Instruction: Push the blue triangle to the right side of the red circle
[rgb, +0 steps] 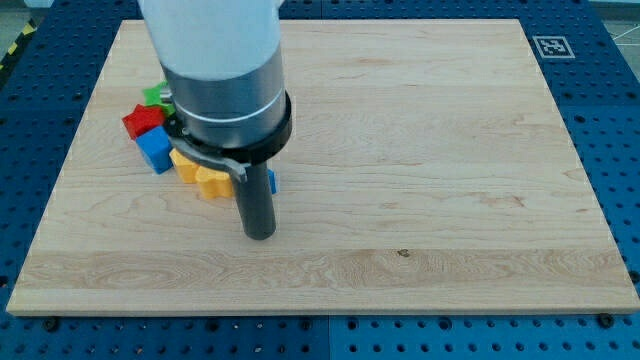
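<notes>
My tip (260, 236) rests on the wooden board (420, 150), left of the middle and near the view's bottom. A small piece of a blue block (272, 182) shows just right of the rod, above the tip; the rod hides most of it, so I cannot make out its shape. A red block (141, 121) lies at the view's left, far from the tip and partly behind other blocks; its shape is unclear. The arm's body hides the blocks behind it.
A cluster lies left of the rod: a green block (155, 95) at the top, a blue cube-like block (155, 150) below the red one, and two yellow blocks (186, 165) (210, 183) beside the rod. A marker tag (549, 46) sits off the board's top right corner.
</notes>
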